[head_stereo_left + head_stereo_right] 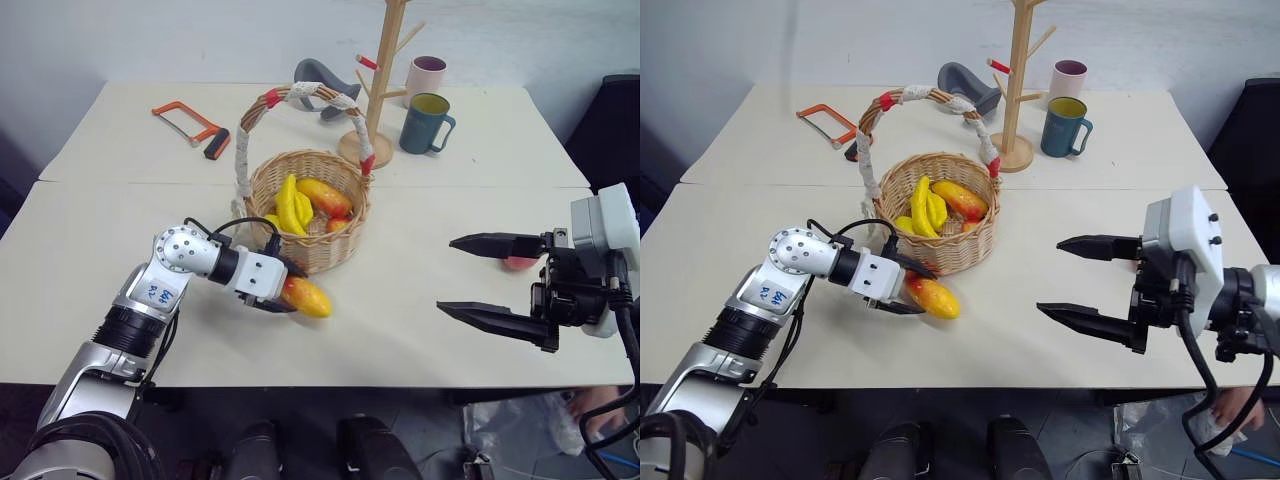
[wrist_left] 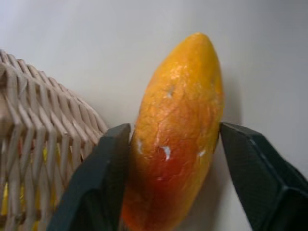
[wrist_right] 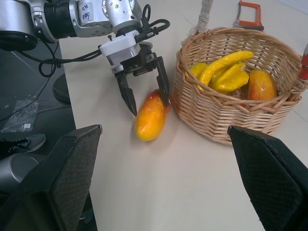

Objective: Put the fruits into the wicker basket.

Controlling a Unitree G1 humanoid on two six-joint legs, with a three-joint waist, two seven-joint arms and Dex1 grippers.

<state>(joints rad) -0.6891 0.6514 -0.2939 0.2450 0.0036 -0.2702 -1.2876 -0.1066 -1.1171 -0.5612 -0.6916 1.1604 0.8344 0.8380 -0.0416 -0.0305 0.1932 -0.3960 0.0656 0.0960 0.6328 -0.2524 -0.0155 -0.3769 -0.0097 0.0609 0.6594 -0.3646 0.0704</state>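
Mango [image 1: 306,297] under grasp, peach [image 1: 518,263] left on worktop [image 1: 100,230]
Left claw [image 3: 147,95] straddles mango beside basket [image 1: 300,180], grip unclear; right claw [image 1: 480,277] apart

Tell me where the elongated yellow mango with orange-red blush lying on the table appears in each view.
Left eye view: elongated yellow mango with orange-red blush, lower centre.
Right eye view: lower centre-left.
Left wrist view: centre.
Right wrist view: centre-left.
Shared landmark: round tan wicker basket beside it.
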